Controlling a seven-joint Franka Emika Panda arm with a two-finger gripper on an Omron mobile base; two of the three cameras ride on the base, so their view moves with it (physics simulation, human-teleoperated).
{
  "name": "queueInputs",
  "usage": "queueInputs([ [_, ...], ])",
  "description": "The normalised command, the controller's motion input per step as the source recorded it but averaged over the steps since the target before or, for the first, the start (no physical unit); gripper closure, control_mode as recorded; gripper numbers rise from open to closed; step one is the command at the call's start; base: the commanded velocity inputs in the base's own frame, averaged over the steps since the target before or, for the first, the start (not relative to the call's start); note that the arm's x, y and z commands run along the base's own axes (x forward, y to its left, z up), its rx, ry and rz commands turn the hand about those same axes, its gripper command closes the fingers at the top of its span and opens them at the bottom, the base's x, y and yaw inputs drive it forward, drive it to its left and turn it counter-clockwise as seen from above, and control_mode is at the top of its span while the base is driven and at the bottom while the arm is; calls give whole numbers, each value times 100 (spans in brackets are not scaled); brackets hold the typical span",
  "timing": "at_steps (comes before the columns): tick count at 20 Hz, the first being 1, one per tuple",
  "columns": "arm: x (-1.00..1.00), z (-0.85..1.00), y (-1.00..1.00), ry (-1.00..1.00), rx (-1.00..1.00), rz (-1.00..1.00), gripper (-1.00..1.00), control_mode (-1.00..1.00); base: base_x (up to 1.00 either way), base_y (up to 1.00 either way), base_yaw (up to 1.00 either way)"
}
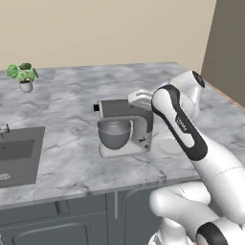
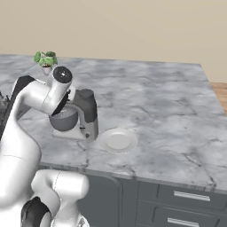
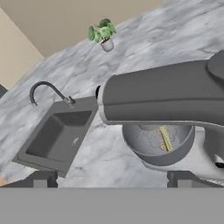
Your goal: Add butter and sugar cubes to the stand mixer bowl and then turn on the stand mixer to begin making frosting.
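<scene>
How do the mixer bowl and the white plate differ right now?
The stand mixer bowl is deep and dark grey; the plate is flat and white. The bowl sits under the stand mixer head holding the butter; the plate lies bare on the counter beside the mixer. Both are round.

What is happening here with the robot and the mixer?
A white robot arm is working at a stand mixer on a marble counter. Its tool is open, holds nothing and hangs above the mixer's head. In the stand mixer bowl the butter stick already lies. The white plate beside the mixer is bare. To one side are a sink and a small plant.
</scene>
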Motion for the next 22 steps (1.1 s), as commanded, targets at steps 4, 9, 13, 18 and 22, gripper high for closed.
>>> queueInputs([
  [4,-5,1,-23,12,-23,-10,-100,-100,0,0,0],
  [9,0,0,-13,9,-23,-7,-100,-100,0,0,0],
  [13,0,-11,-38,11,-8,-4,-100,-100,0,0,0],
  [18,-22,-39,-52,4,7,0,-100,-100,0,0,0],
  [22,-25,-46,-40,0,12,0,-100,-100,0,0,0],
])
